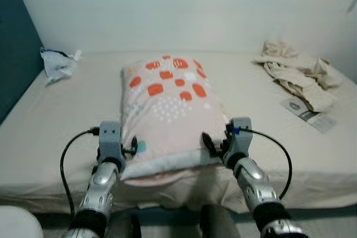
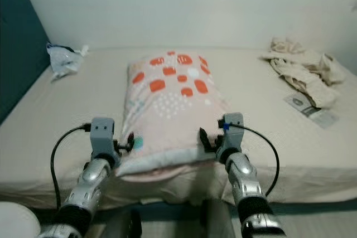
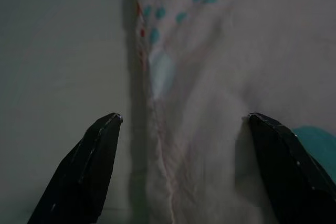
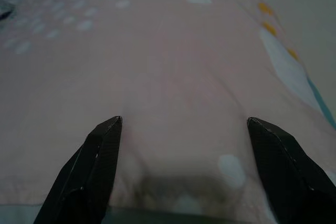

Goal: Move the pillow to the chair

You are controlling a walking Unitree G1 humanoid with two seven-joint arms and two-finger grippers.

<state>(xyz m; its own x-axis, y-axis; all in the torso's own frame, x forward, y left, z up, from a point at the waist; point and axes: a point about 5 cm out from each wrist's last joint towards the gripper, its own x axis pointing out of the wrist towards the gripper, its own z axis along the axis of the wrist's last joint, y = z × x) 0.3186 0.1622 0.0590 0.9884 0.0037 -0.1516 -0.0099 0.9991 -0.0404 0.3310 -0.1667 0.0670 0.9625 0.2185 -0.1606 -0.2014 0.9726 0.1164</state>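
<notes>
My left gripper [image 1: 133, 150] and right gripper [image 1: 210, 144], jaws spread, flank the pillow [image 1: 164, 110]; its long axis runs straight ahead.

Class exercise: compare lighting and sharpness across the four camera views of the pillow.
Eye views: even, soft light, pillow fairly sharp. Left wrist view: dim, pillow fabric blurred beyond the left end effector. Right wrist view: brighter, fabric soft-focused, shadow near the right end effector.
</notes>
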